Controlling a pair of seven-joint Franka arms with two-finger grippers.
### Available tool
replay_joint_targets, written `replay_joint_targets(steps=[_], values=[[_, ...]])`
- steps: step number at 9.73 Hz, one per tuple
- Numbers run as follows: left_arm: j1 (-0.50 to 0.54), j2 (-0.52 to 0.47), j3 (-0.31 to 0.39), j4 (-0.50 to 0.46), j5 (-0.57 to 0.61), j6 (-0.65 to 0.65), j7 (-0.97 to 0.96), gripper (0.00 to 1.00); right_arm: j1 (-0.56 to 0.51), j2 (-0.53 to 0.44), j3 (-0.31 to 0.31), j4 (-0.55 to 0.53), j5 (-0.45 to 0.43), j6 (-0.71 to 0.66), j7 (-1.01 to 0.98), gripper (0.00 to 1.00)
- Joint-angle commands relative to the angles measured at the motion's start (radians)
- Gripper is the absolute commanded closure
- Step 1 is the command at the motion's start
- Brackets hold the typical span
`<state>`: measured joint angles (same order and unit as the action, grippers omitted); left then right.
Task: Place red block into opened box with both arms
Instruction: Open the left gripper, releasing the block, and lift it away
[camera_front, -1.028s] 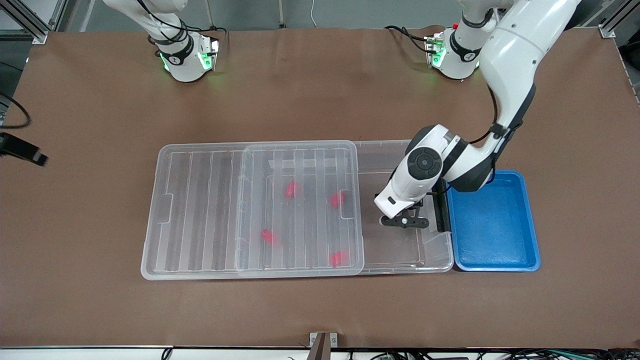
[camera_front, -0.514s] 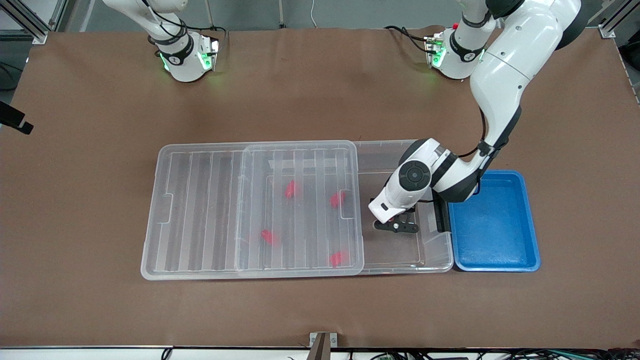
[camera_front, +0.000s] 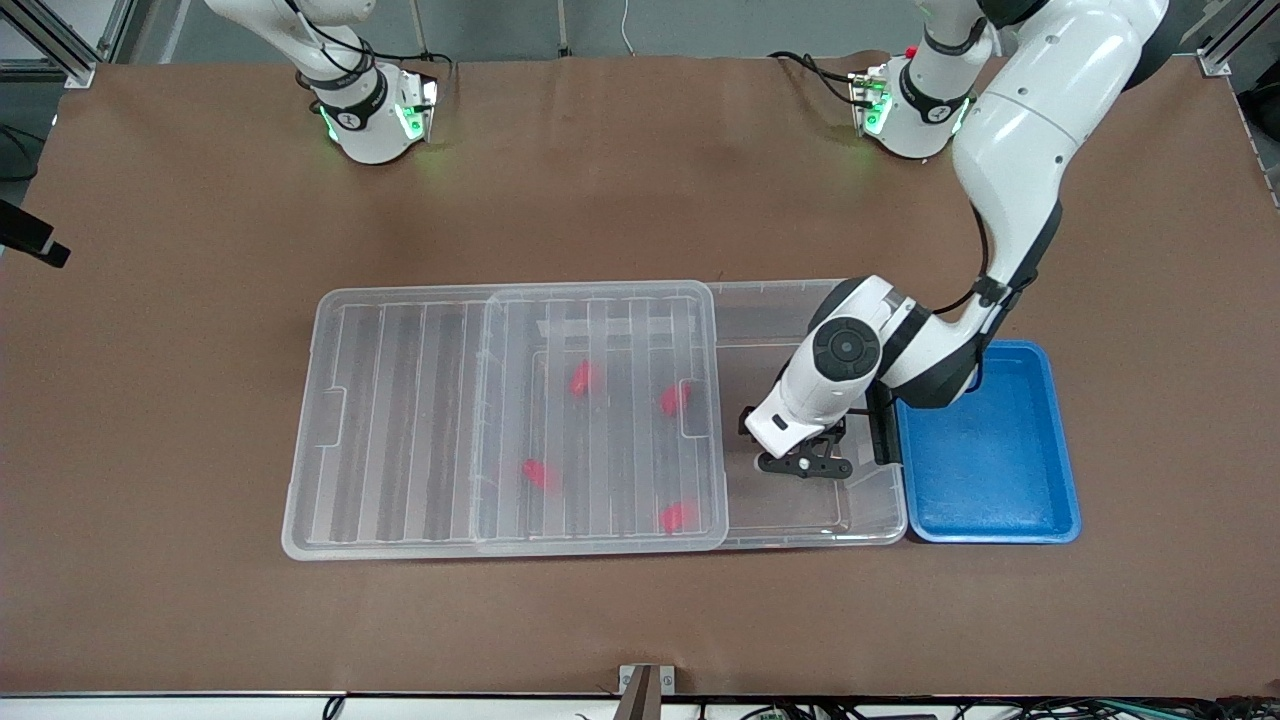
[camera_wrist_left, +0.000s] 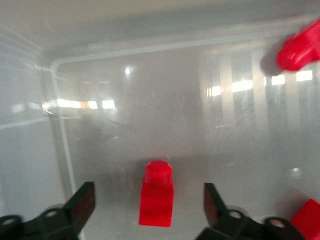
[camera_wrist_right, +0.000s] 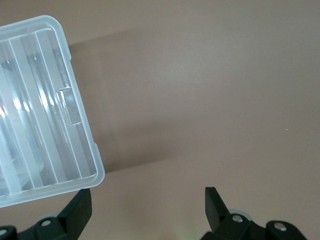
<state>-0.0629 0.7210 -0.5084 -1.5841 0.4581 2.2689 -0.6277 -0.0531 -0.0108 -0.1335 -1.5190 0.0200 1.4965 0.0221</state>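
Note:
A red block (camera_wrist_left: 156, 195) rests on the floor of the clear box (camera_front: 870, 528), in its uncovered end by the black handle (camera_front: 882, 425). My left gripper (camera_front: 803, 462) (camera_wrist_left: 149, 194) hangs low inside the box, open, with its fingers on either side of this block and not touching it. The front view hides this block under the gripper. Several more red blocks (camera_front: 675, 399) lie in the box under the ribbed lid (camera_front: 450, 420); another red block (camera_wrist_left: 299, 49) shows in the left wrist view. My right gripper (camera_wrist_right: 147, 200) is open over bare table beside the lid's corner (camera_wrist_right: 75, 165).
The lid is slid toward the right arm's end and overhangs the box there. A blue tray (camera_front: 990, 450) stands against the box at the left arm's end. Brown table (camera_front: 640, 620) surrounds everything.
My left gripper has opened and let go of the red block, which now rests on the box floor. The left arm shifted slightly over that end of the box.

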Motion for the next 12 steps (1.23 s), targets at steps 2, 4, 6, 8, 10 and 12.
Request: replay_joint_targets(steps=[2,4,6,8,10,12], values=[[0.021,-0.202,-0.002,-0.033,-0.126,-0.136,0.014,0.00,-0.002,-0.029,-0.014,-0.036,0.028,0.014,-0.033,0.00],[0.040,-0.354,0.039,-0.037,-0.227,-0.262,0.139,0.00,0.004,-0.029,-0.011,-0.029,0.014,0.019,-0.036,0.00],[0.037,-0.499,0.163,-0.062,-0.358,-0.313,0.291,0.00,0.005,0.050,-0.009,-0.029,0.018,0.027,-0.059,0.00],[0.040,-0.624,0.269,-0.080,-0.419,-0.377,0.414,0.00,0.028,0.237,0.012,-0.029,0.040,0.213,-0.123,0.00],[0.040,-0.702,0.344,-0.097,-0.444,-0.423,0.485,0.00,0.045,0.392,0.058,-0.029,0.040,0.382,-0.155,0.07],[0.037,-0.747,0.404,-0.128,-0.443,-0.424,0.529,0.00,0.050,0.465,0.127,-0.033,0.032,0.430,-0.198,0.55]])
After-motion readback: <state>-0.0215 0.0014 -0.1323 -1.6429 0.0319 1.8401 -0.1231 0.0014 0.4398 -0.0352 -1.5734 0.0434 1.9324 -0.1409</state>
